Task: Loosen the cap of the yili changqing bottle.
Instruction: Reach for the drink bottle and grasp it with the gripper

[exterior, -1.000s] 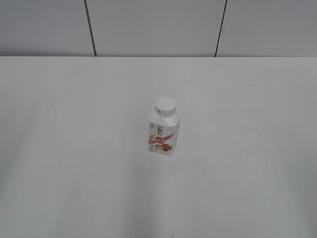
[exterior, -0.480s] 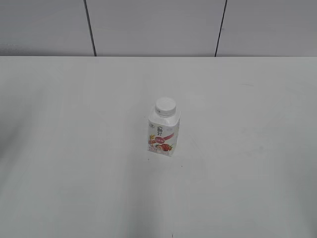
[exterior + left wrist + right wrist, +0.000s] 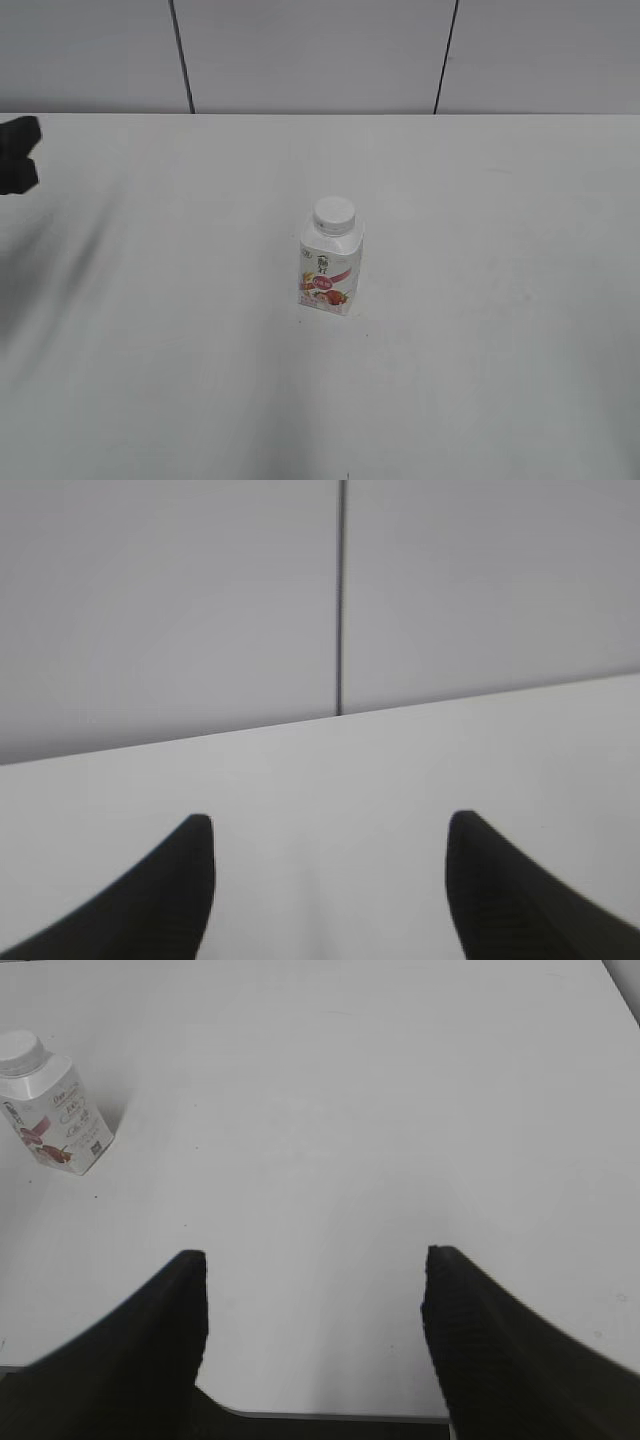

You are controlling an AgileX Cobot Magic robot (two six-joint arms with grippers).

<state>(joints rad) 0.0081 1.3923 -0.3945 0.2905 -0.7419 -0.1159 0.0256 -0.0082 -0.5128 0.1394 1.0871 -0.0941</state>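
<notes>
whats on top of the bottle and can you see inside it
A white cap sits on the neck of the bottle, which stands upright on the table. The cap and opaque walls hide whatever is inside.

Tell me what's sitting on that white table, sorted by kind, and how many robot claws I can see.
Bottles: 1, the yili changqing bottle, upright
Caps: 1, the white cap, on the bottle's neck
Robot grippers: 2, the left gripper and the right gripper, both open and empty
Total: 4
</notes>
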